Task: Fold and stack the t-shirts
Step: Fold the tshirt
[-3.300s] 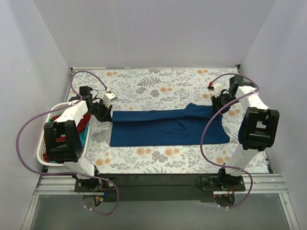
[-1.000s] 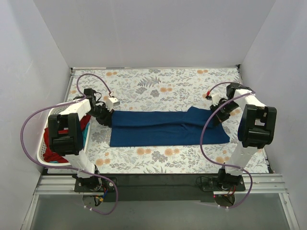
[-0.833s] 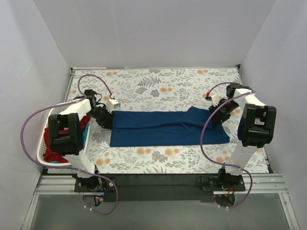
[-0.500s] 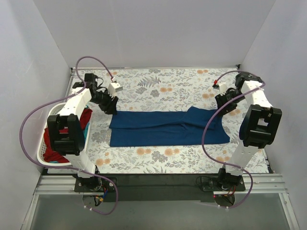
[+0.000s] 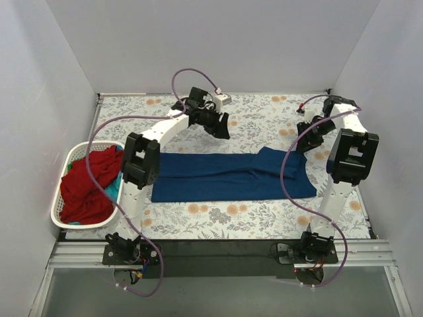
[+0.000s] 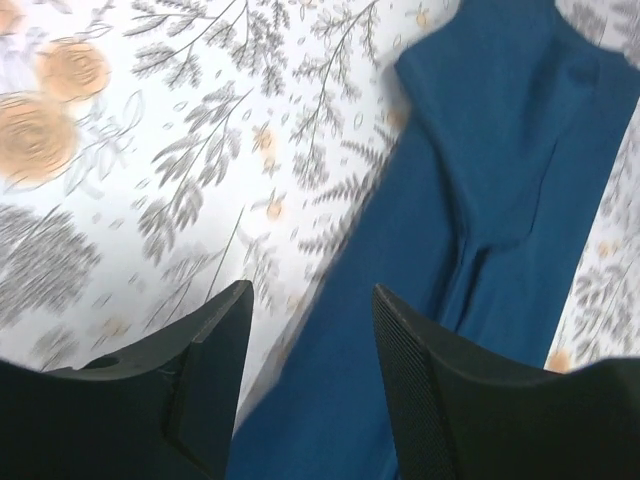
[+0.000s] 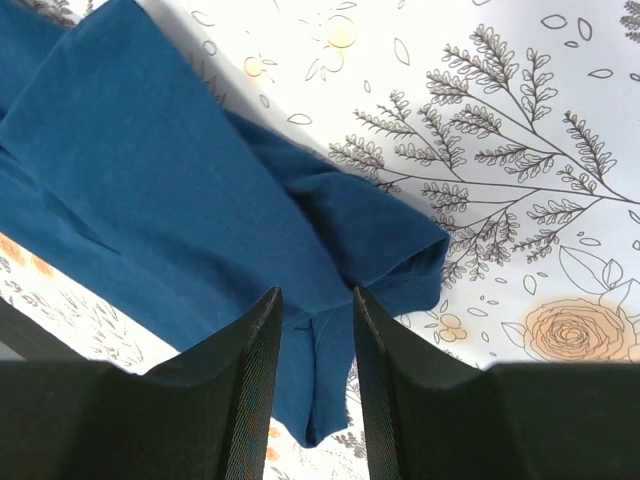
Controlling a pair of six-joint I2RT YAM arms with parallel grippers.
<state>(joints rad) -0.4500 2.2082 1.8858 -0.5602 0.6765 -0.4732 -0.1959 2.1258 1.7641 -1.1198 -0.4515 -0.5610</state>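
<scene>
The dark navy t-shirt (image 5: 231, 175) lies flat across the middle of the table, folded into a long strip, with a sleeve doubled over at its right end (image 7: 380, 240). My left gripper (image 5: 223, 129) hangs open above the back of the table, past the shirt's far edge. In the left wrist view its fingers (image 6: 312, 300) hold nothing, and the navy cloth (image 6: 500, 150) lies below them. My right gripper (image 5: 305, 140) hovers open over the shirt's right end, its fingers (image 7: 316, 300) apart and empty above the cloth (image 7: 150, 150). A red t-shirt (image 5: 89, 185) and a teal one (image 5: 114, 191) lie in the basket.
The white slatted laundry basket (image 5: 78, 146) stands at the table's left edge. The floral cover (image 5: 218, 218) spans the table, with white walls on three sides. Purple cables loop from both arms.
Both grippers have opened and let go of the navy shirt's ends. The left arm has lifted and swung from the shirt's left end to the back centre. The right gripper has moved slightly.
</scene>
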